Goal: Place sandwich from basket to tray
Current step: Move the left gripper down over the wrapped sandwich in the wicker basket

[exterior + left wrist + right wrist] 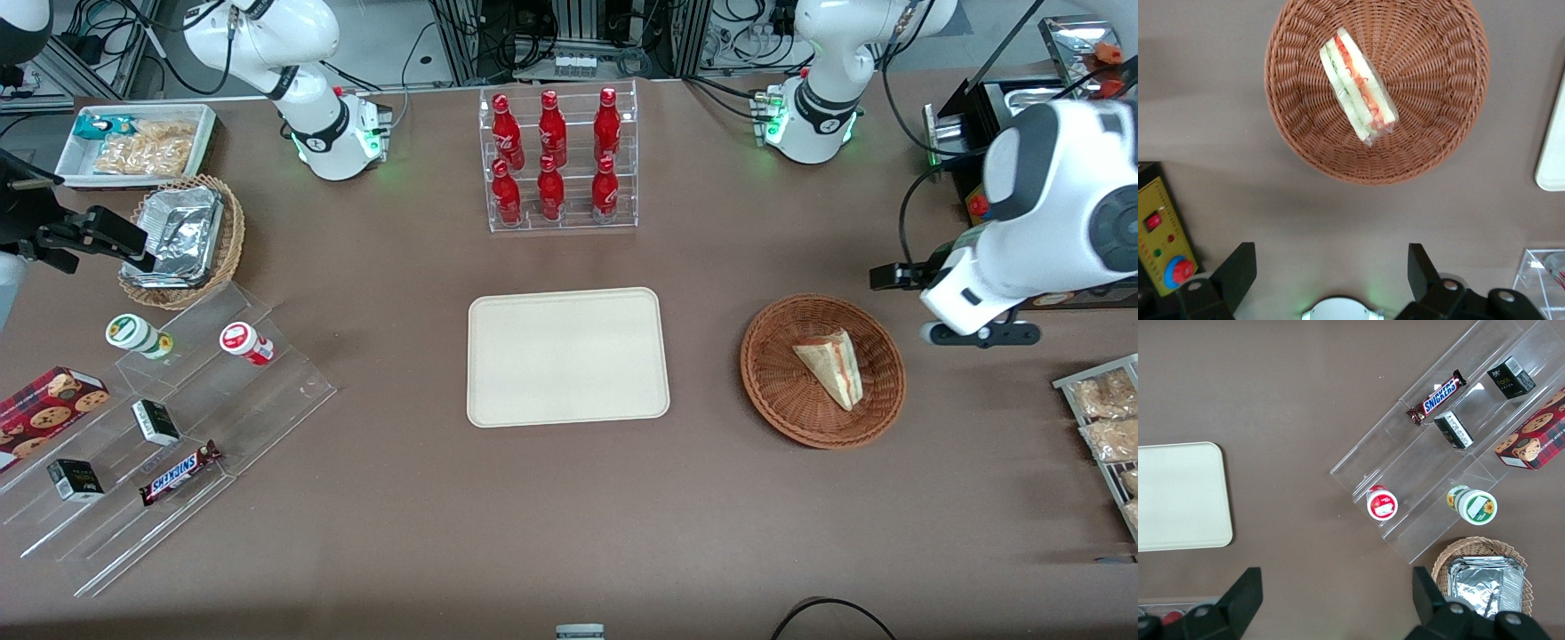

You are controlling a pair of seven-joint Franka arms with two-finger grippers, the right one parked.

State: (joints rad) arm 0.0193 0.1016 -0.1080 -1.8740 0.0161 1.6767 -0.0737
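Right now, sandwich wedge (832,366) lies in wicker basket (773,391).
Its long axis runs diagonally, narrow tip nearer the front camera; the gripper (1331,270) hovers open above, beside the basket.

Six red bottles (556,160) in a clear rack (560,218); Snickers bar (180,473) on acrylic steps (169,444).

Reddish-brown woven basket (822,372); white sandwich (832,366), red-green layers; cream tray (567,357); black gripper (1331,273).
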